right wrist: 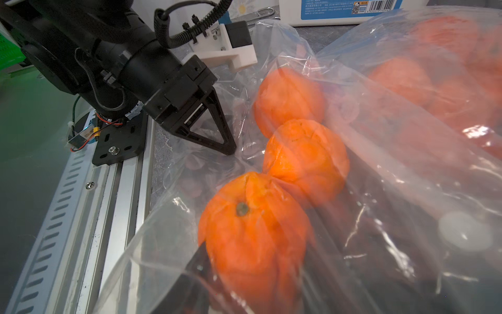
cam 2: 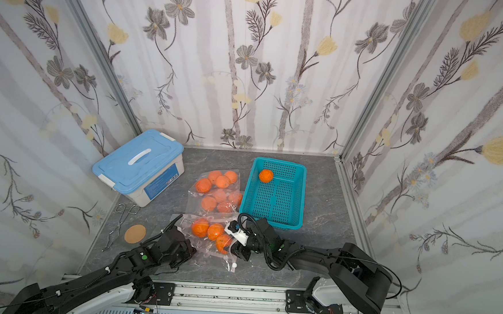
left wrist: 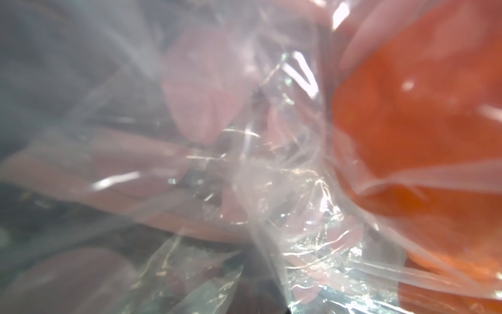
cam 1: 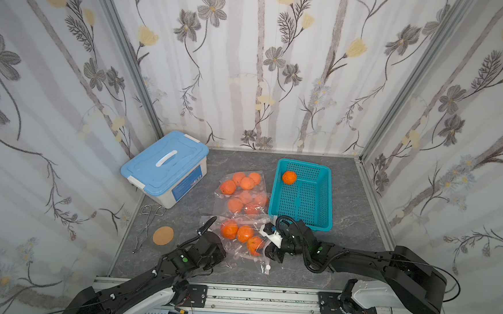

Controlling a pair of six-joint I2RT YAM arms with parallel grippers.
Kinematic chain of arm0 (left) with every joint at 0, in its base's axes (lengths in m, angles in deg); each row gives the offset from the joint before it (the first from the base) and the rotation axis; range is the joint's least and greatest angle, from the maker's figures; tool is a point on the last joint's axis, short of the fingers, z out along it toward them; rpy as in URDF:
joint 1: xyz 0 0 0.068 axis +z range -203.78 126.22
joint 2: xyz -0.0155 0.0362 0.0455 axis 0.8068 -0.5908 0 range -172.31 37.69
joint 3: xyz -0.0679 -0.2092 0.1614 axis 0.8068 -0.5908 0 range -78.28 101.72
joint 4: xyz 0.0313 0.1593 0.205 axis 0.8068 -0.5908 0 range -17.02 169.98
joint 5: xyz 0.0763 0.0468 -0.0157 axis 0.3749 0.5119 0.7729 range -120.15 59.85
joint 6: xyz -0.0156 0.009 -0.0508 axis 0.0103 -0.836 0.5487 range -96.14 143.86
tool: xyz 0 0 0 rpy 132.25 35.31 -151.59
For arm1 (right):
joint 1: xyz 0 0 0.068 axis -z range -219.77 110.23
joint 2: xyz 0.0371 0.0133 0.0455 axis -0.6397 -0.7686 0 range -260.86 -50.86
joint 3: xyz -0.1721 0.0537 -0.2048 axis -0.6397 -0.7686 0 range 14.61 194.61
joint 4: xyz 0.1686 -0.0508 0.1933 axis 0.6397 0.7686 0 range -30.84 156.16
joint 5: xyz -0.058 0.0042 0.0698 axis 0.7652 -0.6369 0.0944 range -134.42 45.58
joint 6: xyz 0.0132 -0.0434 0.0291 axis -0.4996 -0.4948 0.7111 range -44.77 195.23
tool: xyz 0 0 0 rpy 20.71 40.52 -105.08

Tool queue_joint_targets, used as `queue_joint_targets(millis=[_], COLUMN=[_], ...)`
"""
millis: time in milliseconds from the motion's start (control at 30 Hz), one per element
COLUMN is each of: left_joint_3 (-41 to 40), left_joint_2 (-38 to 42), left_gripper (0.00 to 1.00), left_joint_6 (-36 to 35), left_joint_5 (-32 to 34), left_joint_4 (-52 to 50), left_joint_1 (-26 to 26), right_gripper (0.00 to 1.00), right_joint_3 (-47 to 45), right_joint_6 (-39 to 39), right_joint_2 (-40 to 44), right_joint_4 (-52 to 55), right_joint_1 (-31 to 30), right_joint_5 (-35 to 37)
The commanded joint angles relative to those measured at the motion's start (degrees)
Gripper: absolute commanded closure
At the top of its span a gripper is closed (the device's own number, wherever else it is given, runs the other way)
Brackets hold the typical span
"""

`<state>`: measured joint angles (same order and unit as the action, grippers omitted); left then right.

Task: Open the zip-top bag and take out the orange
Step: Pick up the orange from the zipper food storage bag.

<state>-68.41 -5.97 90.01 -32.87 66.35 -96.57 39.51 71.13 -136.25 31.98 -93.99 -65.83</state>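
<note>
While the zip-top bag (cam 1: pixel 245 260) lies on the tabletop (cam 1: pixel 351 259) just on the robot's side of the teal basket (cam 1: pixel 303 164), both top views show the right claw (cam 1: pixel 264 249) at its mouth, around the nearest orange (cam 1: pixel 254 244). The left claw (cam 1: pixel 223 250), farther from the basket, is closed on the bag's other end. One orange (cam 1: pixel 289 177) is inside the basket. Two more filled bags (cam 1: pixel 242 190) lie beside it. A blue-lidded box (cam 1: pixel 166 164), tongs (cam 1: pixel 147 226) and a cork disc (cam 1: pixel 163 236) are well apart from it.

The left wrist view gives only crumpled plastic and orange blur.

In the right wrist view one finger (right wrist: pixel 197 262) lies against the orange. Whether the claw squeezes it, I cannot tell. I judge the taking-out is in hand. Next it needs a firm grip and a pull toward the basket. The loose film may drag along.
</note>
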Motion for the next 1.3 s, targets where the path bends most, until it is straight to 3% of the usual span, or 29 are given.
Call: queue_joint_targets(millis=[0,267,533,733,867,1000,1267], left_joint_3=[1.3,2.8,2.0,1.9,1.8,1.6,1.5], left_joint_2=[0.8,4.7,1.2,-0.6,-1.2,-1.4,-1.5], left_gripper=[1.0,1.0,1.0,1.0,1.0,1.0,1.0], left_joint_6=[-1.9,-4.5,-4.1,-4.3,-4.3,-4.3,-4.5], left_joint_5=[2.8,5.4,3.7,3.4,3.3,3.4,3.8], left_joint_4=[-4.1,-10.0,-5.7,-4.2,-3.5,-3.4,-4.1], left_joint_1=[0.1,1.1,1.2,1.2,1.2,1.2,1.2], right_gripper=[0.56,0.51,0.27,0.23,0.24,0.4,0.44], right_joint_3=[-0.1,1.5,2.1,6.2,8.0,9.0,2.9], right_joint_6=[1.3,4.3,-0.2,-3.4,-4.6,-4.7,-1.0], right_joint_2=[1.5,4.1,-1.0,-5.7,-9.5,-10.2,0.7], right_joint_4=[0.2,6.1,1.8,3.8,5.0,6.6,1.9], right_joint_1=[1.1,1.9,-0.1,-2.7,-5.0,-5.3,-1.1], right_joint_5=[-0.8,-5.5,-3.6,-2.4,-1.6,-1.7,-5.0])
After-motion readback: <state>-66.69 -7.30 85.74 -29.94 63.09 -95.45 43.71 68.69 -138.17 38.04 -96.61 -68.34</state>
